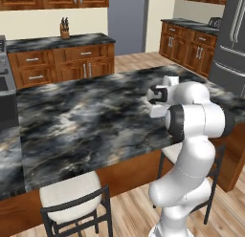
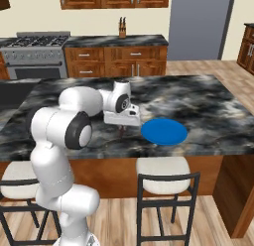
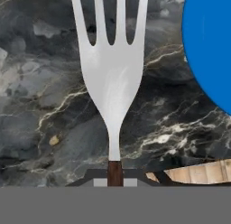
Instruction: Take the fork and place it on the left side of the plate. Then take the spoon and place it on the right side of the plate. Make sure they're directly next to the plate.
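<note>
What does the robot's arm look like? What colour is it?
The arm is smooth, shiny white, built from fat rounded tube pieces. Its joints are dark rings between the white parts. At the end sits a boxy white gripper with a black round patch on its side and small dark fingers. No cables are visible.

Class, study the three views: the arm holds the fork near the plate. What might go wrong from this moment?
1. The end effector pinches only the dark brown handle of the silver-tined fork, so the long head could swing or slip out.
2. The round bright blue plate lies close to its right; a drifting release might land tines on the rim rather than beside it.
</note>
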